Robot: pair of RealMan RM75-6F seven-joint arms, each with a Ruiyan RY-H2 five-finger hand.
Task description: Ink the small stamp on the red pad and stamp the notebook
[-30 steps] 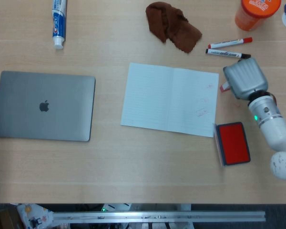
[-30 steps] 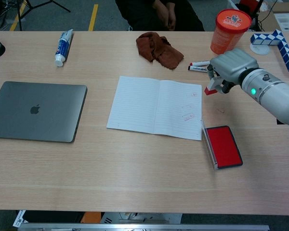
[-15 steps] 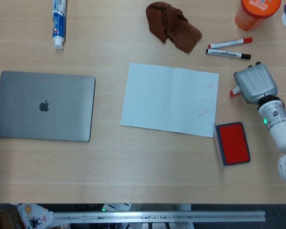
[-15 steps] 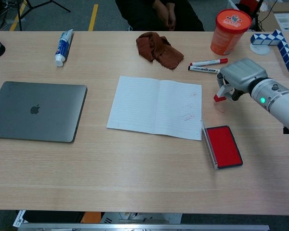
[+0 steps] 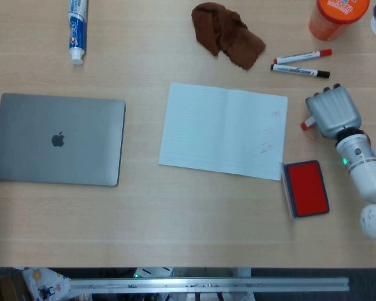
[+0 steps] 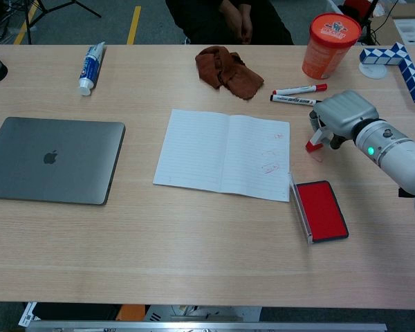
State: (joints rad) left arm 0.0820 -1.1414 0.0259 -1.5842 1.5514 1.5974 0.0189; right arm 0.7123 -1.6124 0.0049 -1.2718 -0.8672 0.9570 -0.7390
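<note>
While our right hand (image 6: 340, 114) grasps the small stamp (image 6: 313, 144) at right of frame, just right of the notebook (image 6: 225, 152) and above the open red pad (image 6: 321, 209), a tilted descent risks patchy inking. Since a second ago we moved rightward, further from the page. Left hand unseen.

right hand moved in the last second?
Yes. In the head view the right hand, holding the small stamp, has shifted right, away from the notebook edge, and slightly toward the red pad.
</note>
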